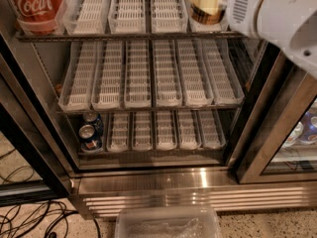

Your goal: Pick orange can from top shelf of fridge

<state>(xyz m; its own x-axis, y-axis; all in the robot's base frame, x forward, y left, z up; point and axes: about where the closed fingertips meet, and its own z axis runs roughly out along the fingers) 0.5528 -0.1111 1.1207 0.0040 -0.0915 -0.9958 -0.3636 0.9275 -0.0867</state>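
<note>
1. A red Coca-Cola can (37,6) stands upright at the top left.
2. Two small blue cans (89,135) sit one behind the other, low on the left.
3. A clear plastic tub (168,224) lies on the speckled floor (277,227), bottom centre.
4. Black cables (29,219) sprawl at the lower left.

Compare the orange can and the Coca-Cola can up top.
The orange can is copper-gold with a dark band low down; the Coca-Cola can is red with white script. The orange can is at the right end, in the hand; the Coca-Cola can at the left end. Only the Coca-Cola can sits on the top shelf.
</note>
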